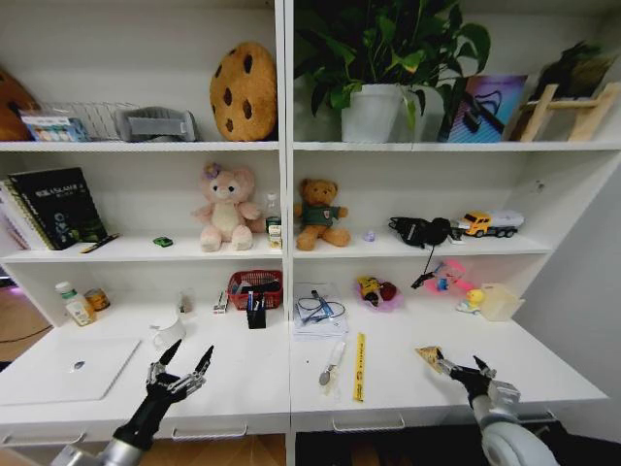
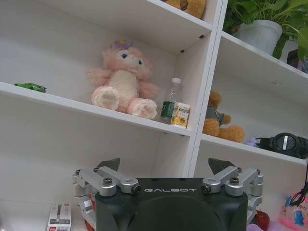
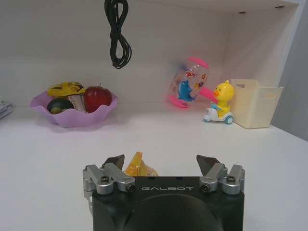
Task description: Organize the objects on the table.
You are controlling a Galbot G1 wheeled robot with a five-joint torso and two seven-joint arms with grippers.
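The left gripper (image 1: 184, 364) is held wide open above the table (image 1: 243, 383). The right gripper (image 1: 456, 367) is spread open beside the yellow wedge (image 1: 429, 355), which is not gripped.

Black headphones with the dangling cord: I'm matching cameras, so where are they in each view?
Head view: black headphones on the middle shelf's right bay, beside the yellow toy truck.
Left wrist view: headphones beyond the brown teddy bear, same shelf.
Right wrist view: their looped black cord hangs near the purple fruit bowl.
Shared landmark: the white shelf board carrying them.
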